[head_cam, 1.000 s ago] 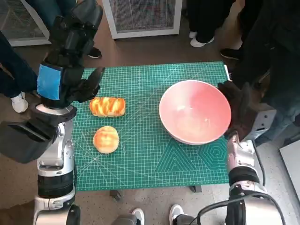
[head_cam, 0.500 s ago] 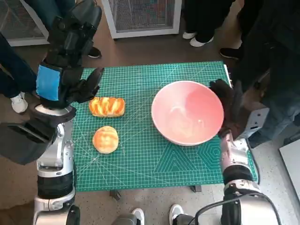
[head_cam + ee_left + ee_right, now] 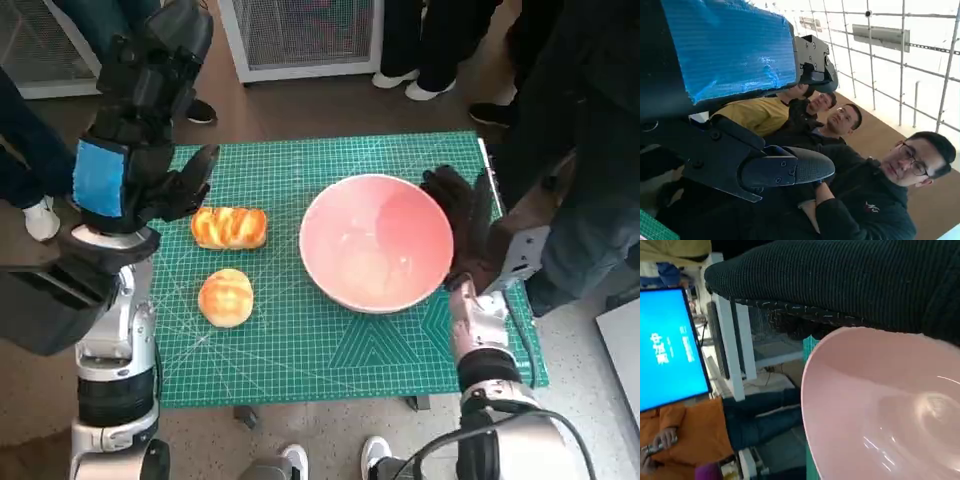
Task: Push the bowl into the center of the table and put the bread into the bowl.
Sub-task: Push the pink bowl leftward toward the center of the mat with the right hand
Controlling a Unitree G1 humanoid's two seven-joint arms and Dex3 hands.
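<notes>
Pink bowl (image 3: 375, 243) against right robot hand (image 3: 462, 235)

A green cutting mat (image 3: 300, 330) covers the table. Past the fingers (image 3: 195, 170) of the left hand (image 3: 140, 165) lies a brown floor (image 3: 290, 105), and on it stands a white cabinet (image 3: 300, 62) with a mesh front. A second one (image 3: 40, 60) stands off to that hand's outer side. Legs and pale shoes (image 3: 425, 90) of people show beyond the fingers (image 3: 445, 185) of the right hand (image 3: 468, 225). In the left wrist view four people (image 3: 875, 200) stand beyond the fingertips, before a brown wall, under a bright ceiling with a grey grid. The right wrist view shows a glowing blue screen (image 3: 670, 345) and a person in orange (image 3: 685, 430).
</notes>
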